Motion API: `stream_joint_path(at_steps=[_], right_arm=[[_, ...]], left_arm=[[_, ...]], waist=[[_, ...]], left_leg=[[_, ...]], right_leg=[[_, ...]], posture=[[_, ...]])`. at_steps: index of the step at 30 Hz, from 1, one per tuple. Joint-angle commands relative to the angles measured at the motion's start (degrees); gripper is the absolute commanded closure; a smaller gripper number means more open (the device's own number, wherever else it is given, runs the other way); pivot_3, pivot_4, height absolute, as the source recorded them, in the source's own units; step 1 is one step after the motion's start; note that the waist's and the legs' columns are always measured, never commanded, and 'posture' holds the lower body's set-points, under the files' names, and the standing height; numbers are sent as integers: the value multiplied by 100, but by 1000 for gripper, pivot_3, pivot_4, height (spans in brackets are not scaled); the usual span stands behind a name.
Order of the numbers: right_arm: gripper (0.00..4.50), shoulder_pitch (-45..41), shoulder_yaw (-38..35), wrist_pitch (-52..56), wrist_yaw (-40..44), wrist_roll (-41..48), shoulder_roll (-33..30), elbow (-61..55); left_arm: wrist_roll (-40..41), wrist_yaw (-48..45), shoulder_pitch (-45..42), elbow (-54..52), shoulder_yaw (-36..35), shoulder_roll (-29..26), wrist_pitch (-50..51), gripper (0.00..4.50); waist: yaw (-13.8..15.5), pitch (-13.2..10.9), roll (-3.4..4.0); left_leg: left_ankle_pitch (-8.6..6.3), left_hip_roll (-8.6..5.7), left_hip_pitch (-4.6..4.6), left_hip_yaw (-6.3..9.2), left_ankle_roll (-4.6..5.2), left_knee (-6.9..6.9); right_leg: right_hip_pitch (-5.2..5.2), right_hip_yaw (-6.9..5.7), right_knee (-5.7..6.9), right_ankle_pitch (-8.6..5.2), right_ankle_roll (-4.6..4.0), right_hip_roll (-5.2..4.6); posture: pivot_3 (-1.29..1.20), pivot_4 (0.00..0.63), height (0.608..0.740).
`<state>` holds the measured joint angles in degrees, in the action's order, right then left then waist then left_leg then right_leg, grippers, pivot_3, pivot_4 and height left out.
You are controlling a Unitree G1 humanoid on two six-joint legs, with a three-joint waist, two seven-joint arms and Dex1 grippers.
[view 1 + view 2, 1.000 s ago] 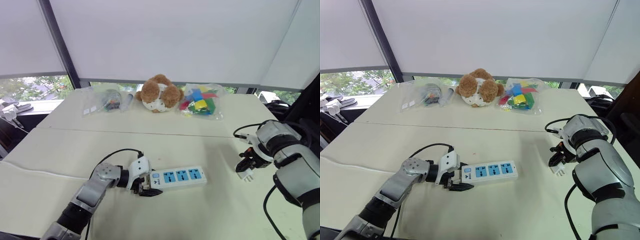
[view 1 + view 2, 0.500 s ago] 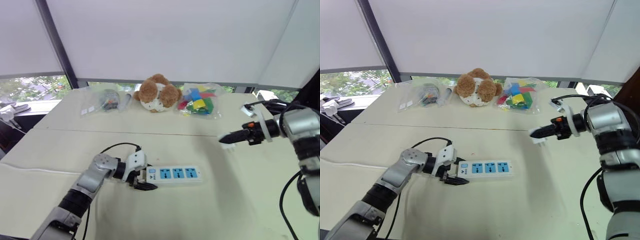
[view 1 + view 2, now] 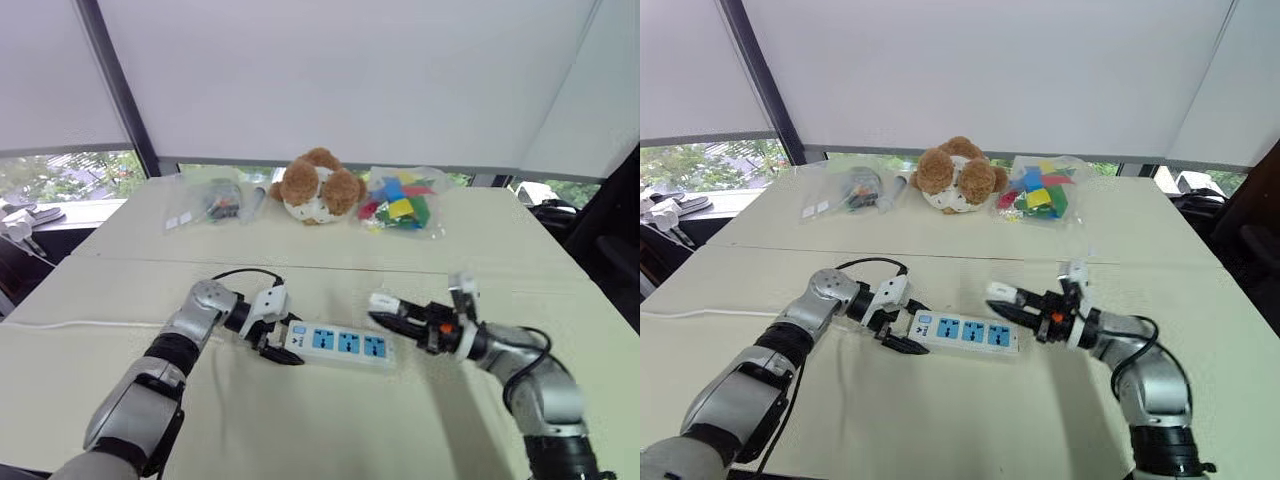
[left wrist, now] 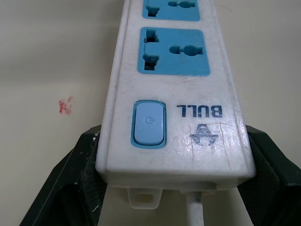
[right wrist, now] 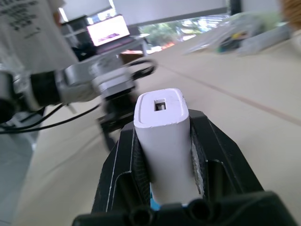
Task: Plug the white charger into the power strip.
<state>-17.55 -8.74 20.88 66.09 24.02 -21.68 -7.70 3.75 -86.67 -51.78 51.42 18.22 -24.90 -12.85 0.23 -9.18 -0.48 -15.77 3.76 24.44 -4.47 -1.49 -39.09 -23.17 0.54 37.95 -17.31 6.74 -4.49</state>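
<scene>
The left pincer pinches the strip at its switch end; the strip lies flat mid-surface. The right pincer pinches the charger just above the strip's far end.

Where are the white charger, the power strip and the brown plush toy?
white charger [image 5: 162,136], right wrist view, on its white body between the fingers.
power strip [image 3: 341,343], left eye view, on its middle blue socket.
brown plush toy [image 3: 318,186], left eye view, on its round body.

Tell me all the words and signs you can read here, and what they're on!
"BULL": on the power strip, upside down in the left wrist view, by a small logo.
Power symbol: on its blue switch.
Dark print on a white thing in the right wrist view: too blurred to read.
</scene>
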Motion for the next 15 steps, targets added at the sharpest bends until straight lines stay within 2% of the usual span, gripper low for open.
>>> stream_joint_path(at_steps=[1, 15], right_arm=[[3757, -54, 156, -562, -49, 0, 27, 193], [3757, -16, 464, -902, 261, 222, -197, 834]], left_arm=[[2, -258, -123, 95, -118, 42, -41, 1442], [-6, -583, -93, 175, -85, -84, -110, 1442]], waist=[[1, 0, 0], [17, 0, 0]], left_leg=[[0, 0, -1, 0, -1, 0], [0, 0, -1, 3, 1, 0]], right_leg=[[1, 0, 0, 0, 0, 0], [3, 0, 0, 0, 0, 0]], posture=[[0, 150, 739], [0, 150, 739]])
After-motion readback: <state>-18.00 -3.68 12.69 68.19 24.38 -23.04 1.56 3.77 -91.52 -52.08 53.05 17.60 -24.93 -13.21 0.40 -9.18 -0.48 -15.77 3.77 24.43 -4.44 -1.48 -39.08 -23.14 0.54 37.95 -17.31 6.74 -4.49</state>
